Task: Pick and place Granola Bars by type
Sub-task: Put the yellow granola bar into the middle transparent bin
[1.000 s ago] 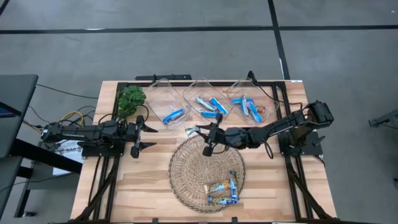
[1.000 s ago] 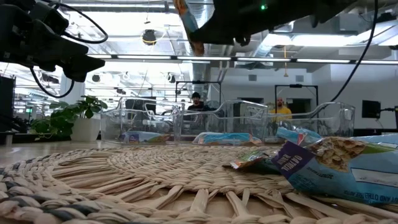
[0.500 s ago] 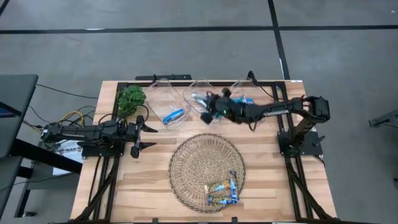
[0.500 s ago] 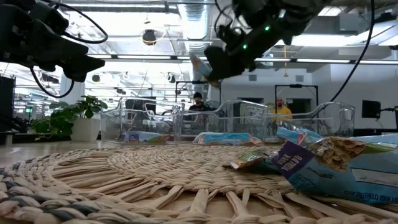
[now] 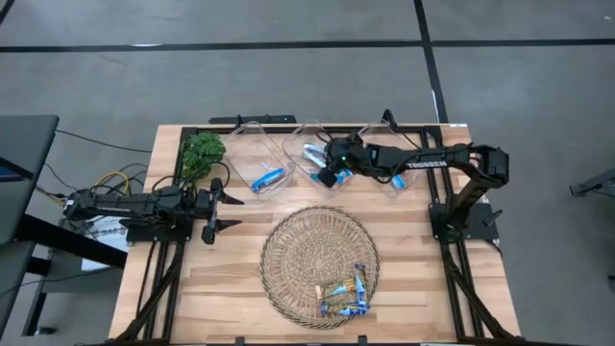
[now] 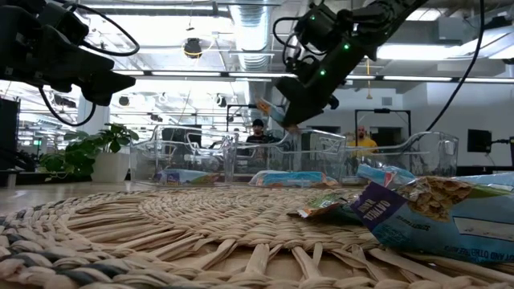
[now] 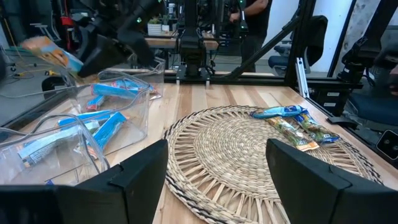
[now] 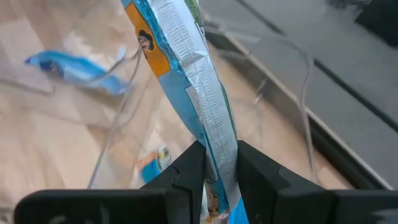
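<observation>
The right arm reaches across the table's far side, its gripper (image 5: 328, 178) clamped shut. The left gripper (image 5: 233, 211) lies spread at the table's left.

- Grey floor (image 5: 288, 67) crossed by dark lines.
- Wooden tabletop (image 5: 240, 279).
- Bright ceiling lights (image 6: 201, 84), ducts overhead.
- Two people (image 6: 255, 132) sit far behind.

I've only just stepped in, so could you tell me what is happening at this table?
The robot is sorting granola bars into clear bins. The right gripper is shut on a bar, holding it over the middle bin. The left gripper waits open at the table's left side. A few bars remain on the wicker tray.
</observation>
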### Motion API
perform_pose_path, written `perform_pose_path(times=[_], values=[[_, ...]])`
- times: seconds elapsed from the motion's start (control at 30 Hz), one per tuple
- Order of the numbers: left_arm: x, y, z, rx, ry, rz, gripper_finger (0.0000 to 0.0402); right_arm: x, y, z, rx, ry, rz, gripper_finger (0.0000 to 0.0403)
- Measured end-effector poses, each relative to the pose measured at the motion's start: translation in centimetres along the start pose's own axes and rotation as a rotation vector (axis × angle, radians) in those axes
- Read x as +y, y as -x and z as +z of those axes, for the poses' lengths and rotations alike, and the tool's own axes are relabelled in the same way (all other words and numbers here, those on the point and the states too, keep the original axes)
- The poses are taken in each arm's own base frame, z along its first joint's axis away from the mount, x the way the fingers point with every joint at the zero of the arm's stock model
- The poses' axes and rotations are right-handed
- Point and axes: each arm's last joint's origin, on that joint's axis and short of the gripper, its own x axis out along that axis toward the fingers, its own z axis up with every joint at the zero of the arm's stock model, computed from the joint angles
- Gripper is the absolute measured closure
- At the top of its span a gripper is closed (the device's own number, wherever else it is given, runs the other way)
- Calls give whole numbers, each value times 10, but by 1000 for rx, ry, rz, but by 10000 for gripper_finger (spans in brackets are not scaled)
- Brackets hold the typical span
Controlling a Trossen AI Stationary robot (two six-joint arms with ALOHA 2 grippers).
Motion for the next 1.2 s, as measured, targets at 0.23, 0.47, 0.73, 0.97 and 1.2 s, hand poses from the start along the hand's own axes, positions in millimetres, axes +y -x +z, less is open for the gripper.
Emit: perform_pose_path(times=[0.23, 0.47, 0.73, 0.97, 1.2], values=[[0, 0, 0, -1, 0, 0, 136, -4, -4, -11, 108, -31, -9, 327], [0, 0, 0, 0, 0, 0, 136, -4, -3, -14, 145, -13, 7, 314], [0, 0, 0, 0, 0, 0, 136, -3, -3, -14, 149, -14, 31, 223], [0, 0, 0, -1, 0, 0, 136, 6, -1, -11, 104, 18, 69, 166], [0, 0, 0, -1, 0, 0, 136, 44, 24, 4, -89, 137, 209, 164]])
